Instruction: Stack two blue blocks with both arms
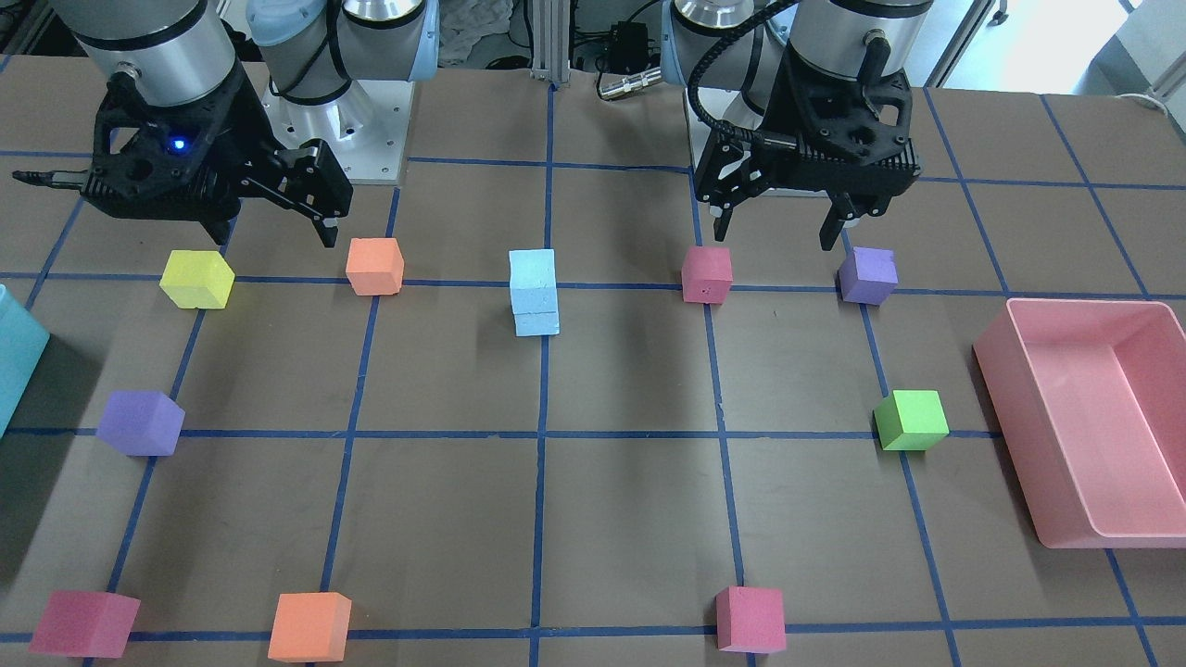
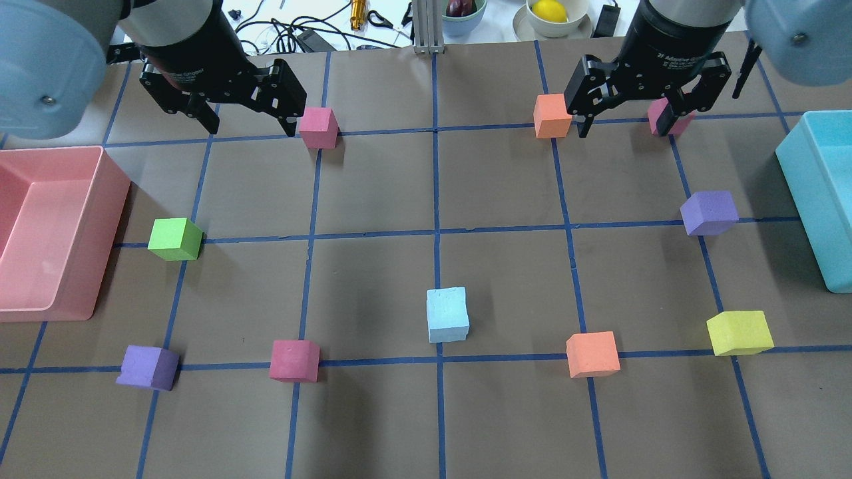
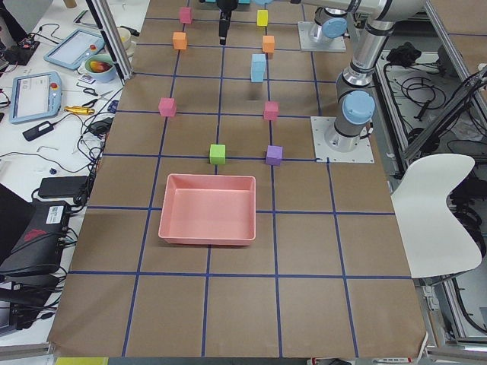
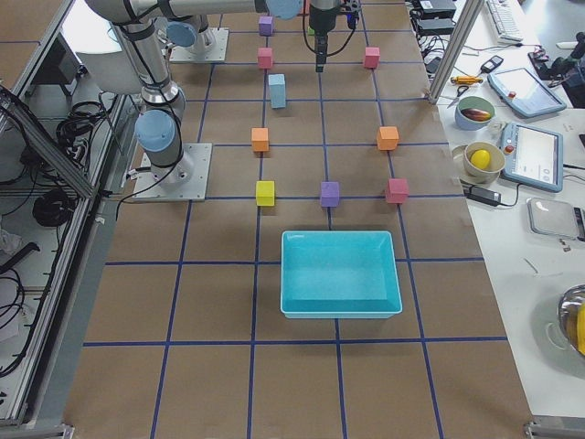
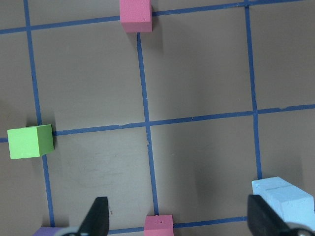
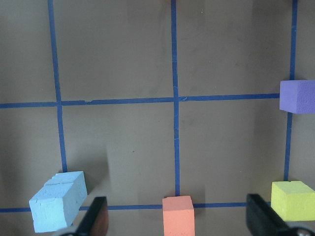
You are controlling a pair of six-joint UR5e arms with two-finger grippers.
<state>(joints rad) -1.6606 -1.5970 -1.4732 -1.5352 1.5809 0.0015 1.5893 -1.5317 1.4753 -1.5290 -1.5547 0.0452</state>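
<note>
Both arms are held raised over the robot's side of the table (image 2: 373,199), each wrist pointed straight down. The left gripper (image 2: 251,126) is seen with its jaws wide apart, hung above the tape grid; in its wrist view the two fingers (image 5: 96,219) are spread with brown paper between them. The right gripper (image 2: 629,126) is likewise held with its jaws wide apart and clasped on nothing, its fingers (image 6: 94,219) spread over an orange cube (image 6: 177,215) in its wrist view.

The blue blocks (image 1: 534,292) are stacked one on the other near the table's middle, between the two grippers and well apart from both; the upper block is set nearly square on the lower.

A pink tray (image 2: 106,233) is placed at the robot's left end and a teal box (image 2: 809,199) at its right end; the cubes seen are all laid on the table outside both. On the bench beyond, a bowl (image 2: 556,23) holds a yellow fruit (image 2: 551,10), probably a lemon.
</note>
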